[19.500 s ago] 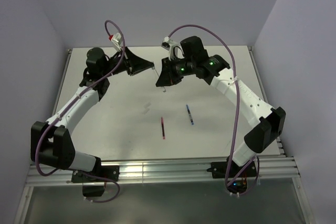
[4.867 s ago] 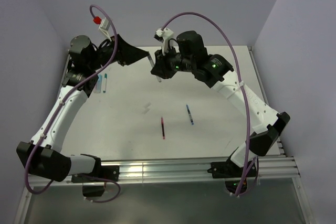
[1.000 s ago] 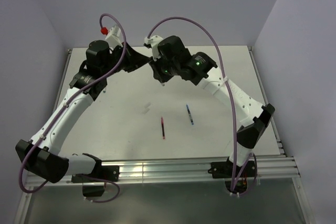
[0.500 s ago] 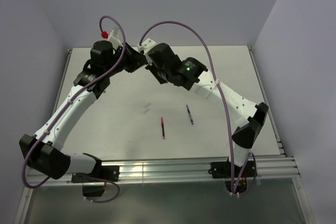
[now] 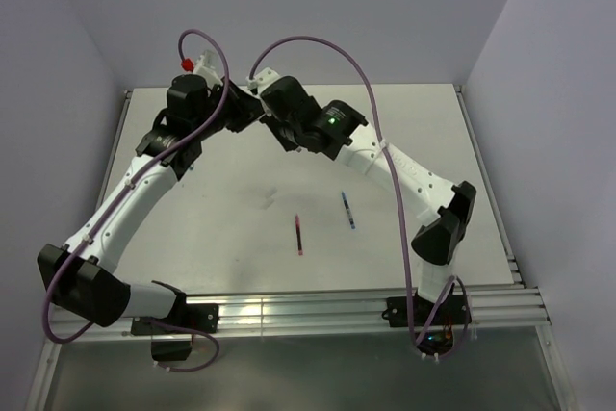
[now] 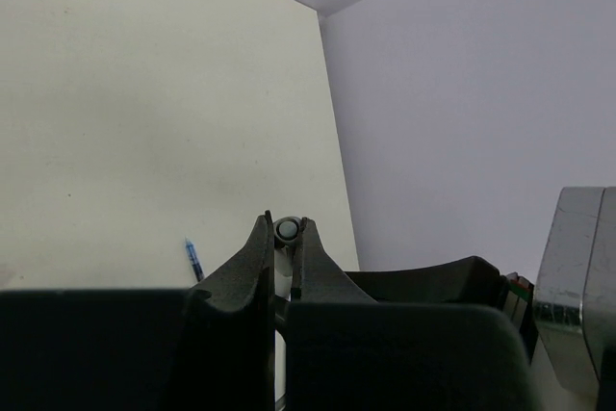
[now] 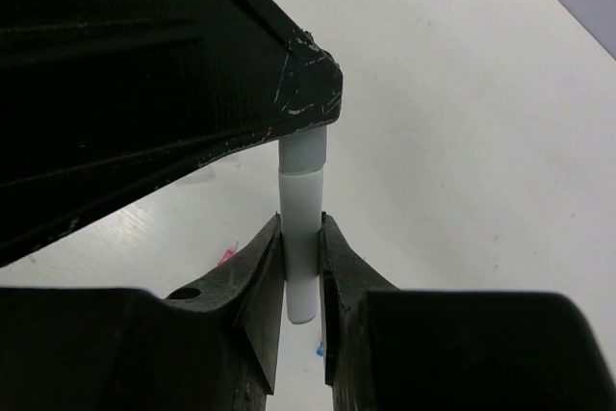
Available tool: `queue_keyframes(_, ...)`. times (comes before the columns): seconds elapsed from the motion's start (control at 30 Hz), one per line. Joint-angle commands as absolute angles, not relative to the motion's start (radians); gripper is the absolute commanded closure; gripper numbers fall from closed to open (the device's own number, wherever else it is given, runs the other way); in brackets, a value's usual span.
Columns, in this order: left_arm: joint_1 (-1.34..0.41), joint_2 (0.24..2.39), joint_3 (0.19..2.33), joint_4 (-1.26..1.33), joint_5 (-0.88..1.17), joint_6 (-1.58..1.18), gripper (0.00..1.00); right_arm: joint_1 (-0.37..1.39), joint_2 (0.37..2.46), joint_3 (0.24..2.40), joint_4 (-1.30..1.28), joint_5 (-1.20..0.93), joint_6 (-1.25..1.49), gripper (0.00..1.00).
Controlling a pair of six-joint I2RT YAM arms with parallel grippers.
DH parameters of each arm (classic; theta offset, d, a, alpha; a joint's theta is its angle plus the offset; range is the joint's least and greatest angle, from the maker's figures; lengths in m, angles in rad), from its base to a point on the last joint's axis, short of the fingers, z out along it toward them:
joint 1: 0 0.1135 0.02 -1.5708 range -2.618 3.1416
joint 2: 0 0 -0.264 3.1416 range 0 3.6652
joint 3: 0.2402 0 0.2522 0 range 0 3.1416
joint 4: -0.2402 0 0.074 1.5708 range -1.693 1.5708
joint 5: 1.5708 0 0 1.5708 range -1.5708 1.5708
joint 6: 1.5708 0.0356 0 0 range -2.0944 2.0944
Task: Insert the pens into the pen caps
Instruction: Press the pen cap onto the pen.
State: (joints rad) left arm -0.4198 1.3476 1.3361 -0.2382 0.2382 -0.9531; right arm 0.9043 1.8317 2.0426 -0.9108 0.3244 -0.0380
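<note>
Left tool clamped on one white pen, right tool clamped on one white cap, above table far middle; long axes in line, pen end meeting cap mouth. Lying loose, pointing near-far: red pen, dark blue pen, partly hidden teal pen

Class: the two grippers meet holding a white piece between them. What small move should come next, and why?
The right gripper is shut on the wider white cap, the left gripper on the narrower white pen, and a stretch of pen shows above the cap's rim, so it seems not fully seated. Probably press them gently together along their shared axis.
</note>
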Motion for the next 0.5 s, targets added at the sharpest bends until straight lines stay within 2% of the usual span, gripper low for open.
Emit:
queue_keyframes(0.0,-0.446,1.339,1.385,-0.275,0.354,-0.904,1.0,0.907,1.783,2.096,-0.746,0.223,-0.021,1.0)
queue_keyframes(0.17,-0.414,1.309,1.423,-0.281,0.383,-0.821,1.0,0.881,1.694,1.996,-0.692,0.091,-0.047,1.0)
queue_keyframes(0.4,-0.406,1.299,1.425,-0.252,0.42,-0.848,1.0,0.876,1.618,1.919,-0.653,0.086,-0.058,1.0)
queue_keyframes(0.47,-0.407,1.301,1.428,-0.239,0.437,-0.847,0.94,0.876,1.615,1.917,-0.644,0.077,-0.064,1.0)
